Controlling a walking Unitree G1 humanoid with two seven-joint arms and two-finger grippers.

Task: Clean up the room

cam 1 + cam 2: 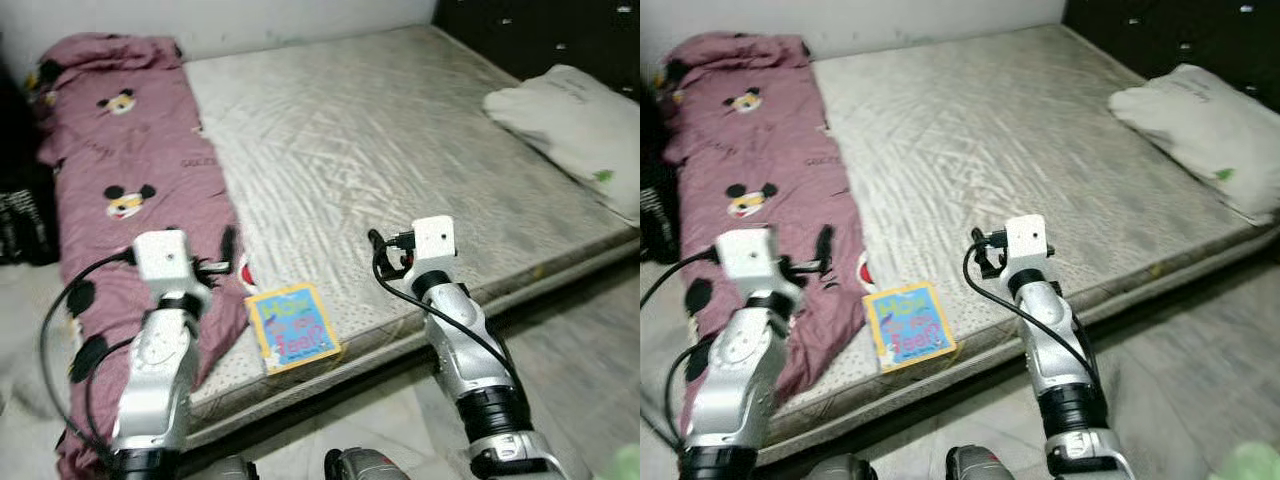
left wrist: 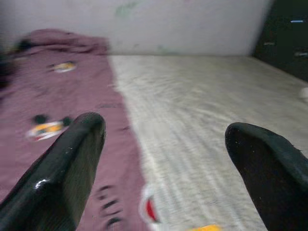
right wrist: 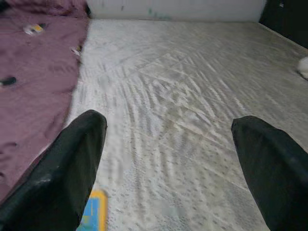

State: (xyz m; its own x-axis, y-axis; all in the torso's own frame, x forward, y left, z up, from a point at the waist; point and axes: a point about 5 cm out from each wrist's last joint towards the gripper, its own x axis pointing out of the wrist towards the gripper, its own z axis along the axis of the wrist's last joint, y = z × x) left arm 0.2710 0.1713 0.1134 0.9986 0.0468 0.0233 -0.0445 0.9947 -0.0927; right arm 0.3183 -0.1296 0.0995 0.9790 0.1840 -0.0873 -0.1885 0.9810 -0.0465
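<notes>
Currently, scene: bare grey mattress on a low bed base, robot standing at its near edge.
Book: colourful children's book flat on the mattress's near edge, between the two arms, just beside the blanket.
Blanket: maroon cartoon-print blanket along the mattress's left side, spilling over the near edge.
Pillow: white pillow at far right of the mattress.
Left gripper: jaws wide apart, holding nothing, above the blanket edge.
Right gripper: jaws wide apart, empty, above bare mattress, book near.
Background: dark cabinet at right, behind the pillow.
</notes>
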